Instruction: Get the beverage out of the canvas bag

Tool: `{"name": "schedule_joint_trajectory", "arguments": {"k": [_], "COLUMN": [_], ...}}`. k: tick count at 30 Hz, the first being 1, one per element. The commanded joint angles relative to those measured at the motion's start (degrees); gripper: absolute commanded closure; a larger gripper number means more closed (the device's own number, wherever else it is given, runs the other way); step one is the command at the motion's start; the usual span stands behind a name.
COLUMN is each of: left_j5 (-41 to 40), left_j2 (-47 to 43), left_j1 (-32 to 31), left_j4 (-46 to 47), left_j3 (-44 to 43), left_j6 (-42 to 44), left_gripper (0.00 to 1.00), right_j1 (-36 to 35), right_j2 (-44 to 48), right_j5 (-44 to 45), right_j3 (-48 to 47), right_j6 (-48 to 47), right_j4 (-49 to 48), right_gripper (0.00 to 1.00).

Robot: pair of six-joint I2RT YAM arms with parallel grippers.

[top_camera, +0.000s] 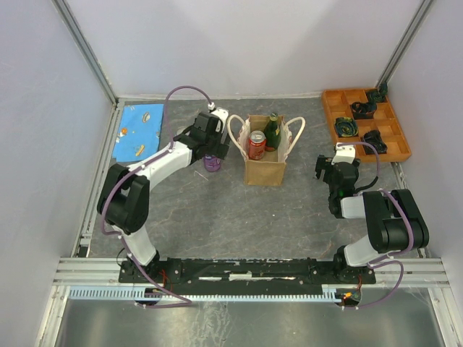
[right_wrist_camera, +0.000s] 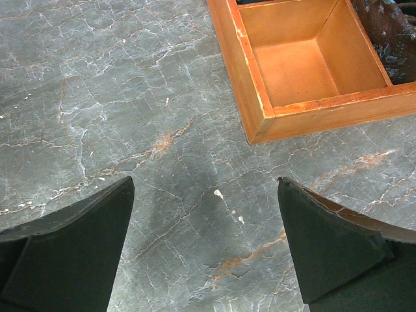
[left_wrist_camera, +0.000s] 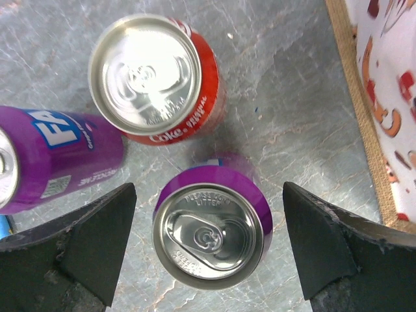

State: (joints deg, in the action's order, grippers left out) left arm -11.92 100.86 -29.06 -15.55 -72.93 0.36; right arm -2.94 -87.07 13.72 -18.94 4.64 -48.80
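Observation:
The tan canvas bag [top_camera: 265, 168] with white rope handles stands mid-table. A red can [top_camera: 256, 144] and a green bottle [top_camera: 272, 130] stand in it. My left gripper [top_camera: 210, 150] is left of the bag. In the left wrist view it [left_wrist_camera: 209, 195] is open and straddles an upright purple can [left_wrist_camera: 211, 237] on the table, with a gap on both sides. An upright red Coke can [left_wrist_camera: 153, 78] and a purple Fanta can [left_wrist_camera: 52, 156] stand just beyond. My right gripper [top_camera: 336, 170] is open and empty over bare table [right_wrist_camera: 205, 185], right of the bag.
An orange compartment tray [top_camera: 329, 108] with dark items sits at the back right, and its corner [right_wrist_camera: 260, 104] lies just ahead of my right fingers. A blue mat [top_camera: 139, 130] lies at the back left. A tan-edged, white and red printed surface [left_wrist_camera: 383, 97] is at the left wrist view's right edge.

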Motion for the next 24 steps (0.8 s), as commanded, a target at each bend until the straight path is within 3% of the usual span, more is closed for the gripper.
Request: {"name": "schedule_joint_trajectory", "arguments": {"k": [1, 6, 15, 24], "left_j5": [-1.15, -4.46, -3.90, 14.63], "left_j2": [-3.45, -8.14, -13.65, -7.53], "left_j1": [-0.29, -0.24, -0.25, -4.25], "left_j4": [1.18, -0.13, -4.11, -8.45], "left_j3": [-3.10, -5.56, -18.93, -30.26], "left_j6": [-1.39, -0.70, 5.39, 11.14], "left_gripper": [0.01, 0.00, 0.01, 0.06], "right_j1": [0.13, 0.17, 0.12, 0.15], "right_j2": [0.55, 0.57, 0.52, 0.51], "right_j5": [-0.40, -0.36, -0.37, -0.37], "right_j3": [-1.53, -1.54, -1.54, -1.54], "right_j6": [-0.12, -0.07, -0.10, -0.11], "right_j4": [-1.57, -1.57, -1.62, -1.57], "right_gripper": [0.01, 0.01, 0.01, 0.01]}}
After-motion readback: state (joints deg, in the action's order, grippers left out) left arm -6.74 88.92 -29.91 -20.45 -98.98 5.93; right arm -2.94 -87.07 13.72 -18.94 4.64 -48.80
